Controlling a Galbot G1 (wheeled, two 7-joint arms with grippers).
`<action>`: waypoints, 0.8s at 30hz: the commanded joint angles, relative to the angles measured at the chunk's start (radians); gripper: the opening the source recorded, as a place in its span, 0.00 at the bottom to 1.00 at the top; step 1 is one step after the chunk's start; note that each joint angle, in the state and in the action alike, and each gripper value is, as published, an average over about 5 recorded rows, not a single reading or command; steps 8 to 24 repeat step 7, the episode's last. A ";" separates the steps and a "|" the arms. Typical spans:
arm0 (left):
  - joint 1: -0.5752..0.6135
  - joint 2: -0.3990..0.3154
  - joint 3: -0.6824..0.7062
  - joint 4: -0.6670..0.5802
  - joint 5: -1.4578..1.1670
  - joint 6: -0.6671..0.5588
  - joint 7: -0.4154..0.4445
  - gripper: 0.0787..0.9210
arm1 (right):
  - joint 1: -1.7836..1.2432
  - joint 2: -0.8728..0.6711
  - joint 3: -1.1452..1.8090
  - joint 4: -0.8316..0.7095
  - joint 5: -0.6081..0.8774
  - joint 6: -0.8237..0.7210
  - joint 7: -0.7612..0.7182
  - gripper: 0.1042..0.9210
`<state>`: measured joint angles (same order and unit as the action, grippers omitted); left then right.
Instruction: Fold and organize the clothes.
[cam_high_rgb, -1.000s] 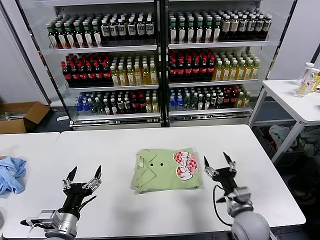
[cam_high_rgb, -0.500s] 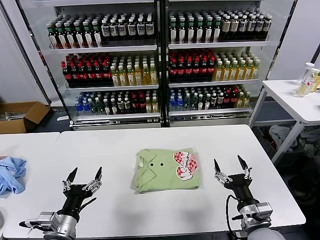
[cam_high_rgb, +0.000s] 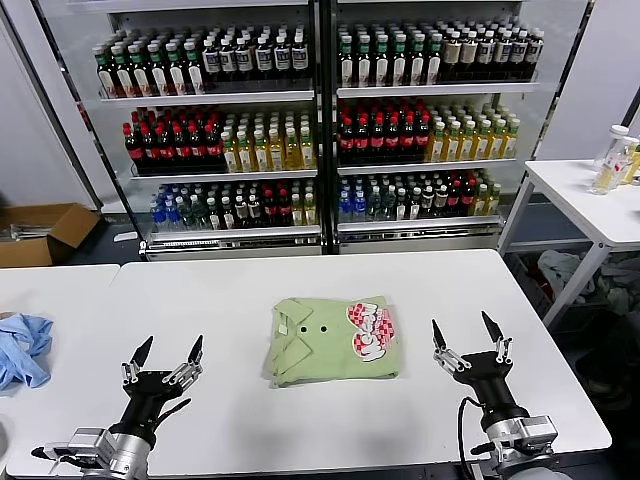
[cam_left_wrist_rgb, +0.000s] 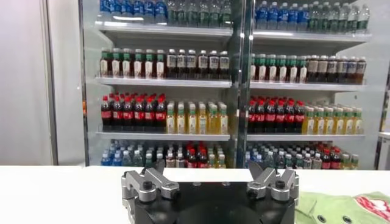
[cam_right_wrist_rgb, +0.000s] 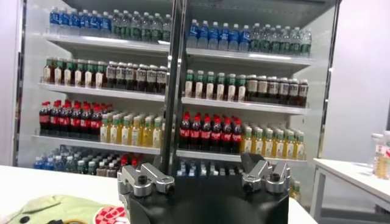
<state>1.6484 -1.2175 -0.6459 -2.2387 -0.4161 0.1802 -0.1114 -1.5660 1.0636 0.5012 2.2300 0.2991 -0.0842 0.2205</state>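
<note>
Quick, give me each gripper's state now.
Left gripper: open, holding nothing, left of the shirt.
Right gripper: open, holding nothing, right of it.

Bare table (cam_high_rgb: 230, 300) all round folded shirt (cam_high_rgb: 330, 342); blue cloth (cam_high_rgb: 22, 350) far left

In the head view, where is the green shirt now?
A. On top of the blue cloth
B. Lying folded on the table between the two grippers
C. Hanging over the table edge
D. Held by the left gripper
B: the green shirt lies folded on the white table, apart from the open left gripper and the open right gripper.
</note>
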 joint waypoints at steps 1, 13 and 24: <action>0.014 -0.002 -0.006 -0.018 0.001 0.001 0.005 0.88 | -0.018 -0.002 0.020 0.025 0.005 -0.012 0.001 0.88; 0.025 -0.006 -0.015 -0.028 0.003 0.003 0.010 0.88 | -0.010 0.003 0.014 0.013 0.002 -0.025 -0.025 0.88; 0.025 -0.006 -0.015 -0.028 0.003 0.003 0.010 0.88 | -0.010 0.003 0.014 0.013 0.002 -0.025 -0.025 0.88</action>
